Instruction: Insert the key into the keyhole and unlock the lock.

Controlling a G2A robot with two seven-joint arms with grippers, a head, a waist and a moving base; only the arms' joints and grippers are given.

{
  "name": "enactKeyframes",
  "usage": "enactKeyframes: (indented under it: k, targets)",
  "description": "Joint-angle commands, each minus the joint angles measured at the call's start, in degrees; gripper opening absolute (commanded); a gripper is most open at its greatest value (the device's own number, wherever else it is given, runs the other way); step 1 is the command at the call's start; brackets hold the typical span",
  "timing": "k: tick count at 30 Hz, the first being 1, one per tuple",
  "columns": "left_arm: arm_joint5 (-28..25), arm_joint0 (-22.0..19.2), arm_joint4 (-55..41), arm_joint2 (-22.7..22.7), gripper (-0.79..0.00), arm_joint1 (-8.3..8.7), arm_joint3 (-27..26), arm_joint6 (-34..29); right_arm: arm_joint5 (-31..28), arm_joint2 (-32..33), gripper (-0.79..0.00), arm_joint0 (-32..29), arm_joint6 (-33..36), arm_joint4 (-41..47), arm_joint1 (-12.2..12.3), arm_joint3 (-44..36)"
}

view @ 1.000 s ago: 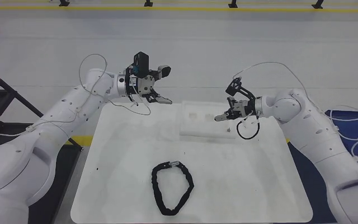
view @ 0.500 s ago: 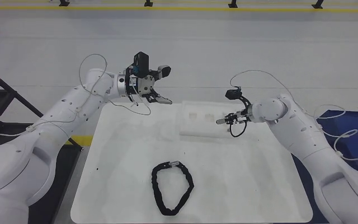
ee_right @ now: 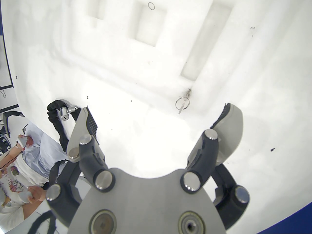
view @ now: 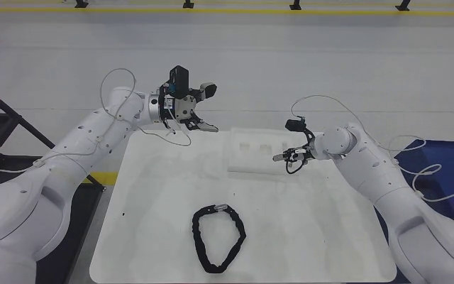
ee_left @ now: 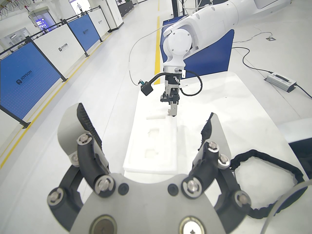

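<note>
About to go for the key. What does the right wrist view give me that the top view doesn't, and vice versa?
Right wrist view: the key on its ring, lying just off the end of the foam tray's long recess, ahead of the open right gripper; a small loose ring in the middle recess; the chain lock's metal cylinder.
Top view: the chain lock's whole loop on the table, and the open left gripper raised at the table's far edge.
Both: the foam tray, the right gripper at its end, the chain lock.
</note>
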Motion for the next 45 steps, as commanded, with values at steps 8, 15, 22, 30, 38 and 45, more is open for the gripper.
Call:
enactKeyframes:
  k: [8,15,22,30,38,45]
  targets:
    - [0.0,0.0,0.0,0.0,0.0,0.0,0.0,0.0,5.3,-0.3,0.0,-0.6,-1.0,-3.7,0.0,-3.5]
    - [0.0,0.0,0.0,0.0,0.0,0.0,0.0,0.0,14.8,-0.8,0.0,-2.4,1.9,-9.3,0.5,-9.5]
    - [0.0,0.0,0.0,0.0,0.0,0.0,0.0,0.0,16.1,0.2,-0.16,-4.4,0.0,-11.2,0.7,-10.4]
    - [0.0,0.0,0.0,0.0,0.0,0.0,0.0,0.0,17.6,0.6,-0.36,-4.5,-1.6,-13.4,0.0,-9.0]
    - [0.0,0.0,0.0,0.0,0.0,0.0,0.0,0.0,18.4,0.7,-0.477,-4.4,-2.0,-14.1,-1.2,-7.3]
    - [0.0,0.0,0.0,0.0,0.0,0.0,0.0,0.0,18.1,0.7,-0.52,-4.2,-2.1,-13.8,-2.6,-4.4]
